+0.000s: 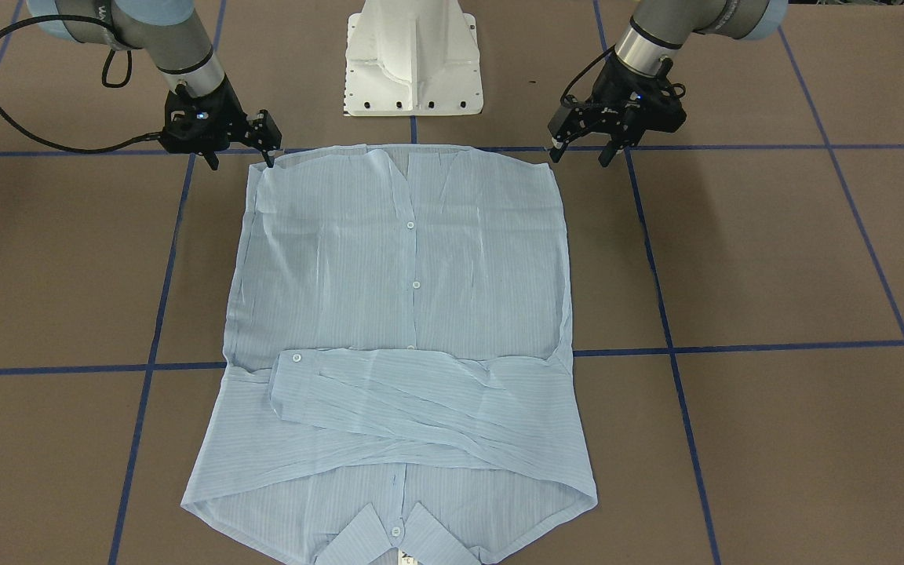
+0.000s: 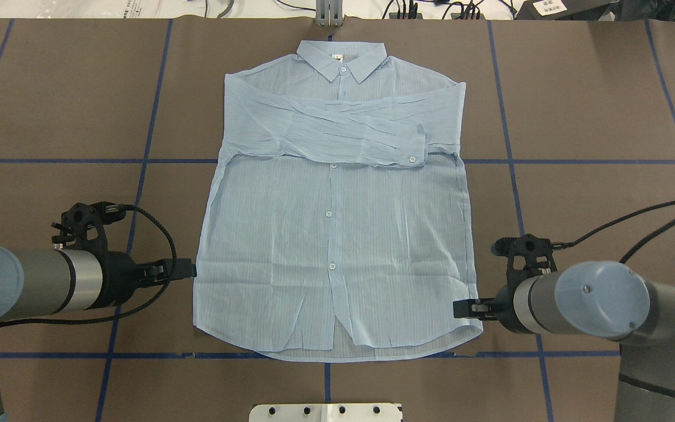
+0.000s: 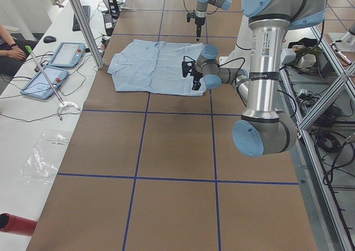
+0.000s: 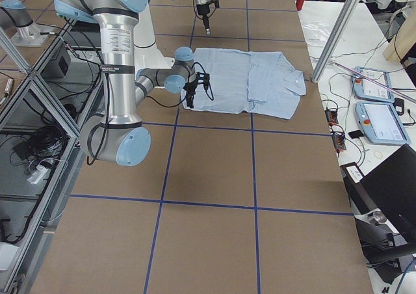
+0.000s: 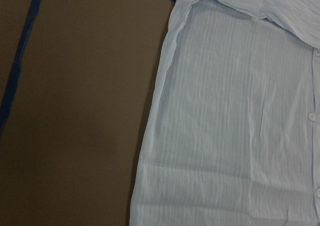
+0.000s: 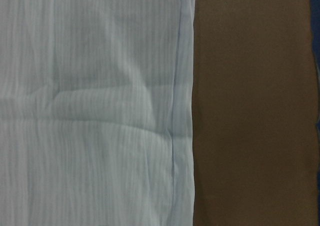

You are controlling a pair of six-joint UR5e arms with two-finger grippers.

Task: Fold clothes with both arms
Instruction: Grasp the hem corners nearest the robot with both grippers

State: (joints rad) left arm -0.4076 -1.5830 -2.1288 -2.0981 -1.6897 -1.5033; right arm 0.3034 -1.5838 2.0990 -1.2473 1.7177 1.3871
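The left gripper (image 1: 579, 157) and right gripper (image 1: 242, 161) both stand empty with fingers spread, low beside the two hem corners of the shirt (image 1: 413, 314), each on its own side. The shirt lies flat, buttons up, sleeves (image 1: 421, 392) crossed over the chest, its long axis running from that near hem away to the collar (image 2: 340, 58). The brown table (image 1: 774, 259), lined with blue tape (image 1: 734, 345), stretches wide on either side.

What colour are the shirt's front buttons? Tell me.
White buttons on the pale blue shirt; overhead exterior view shows them best.
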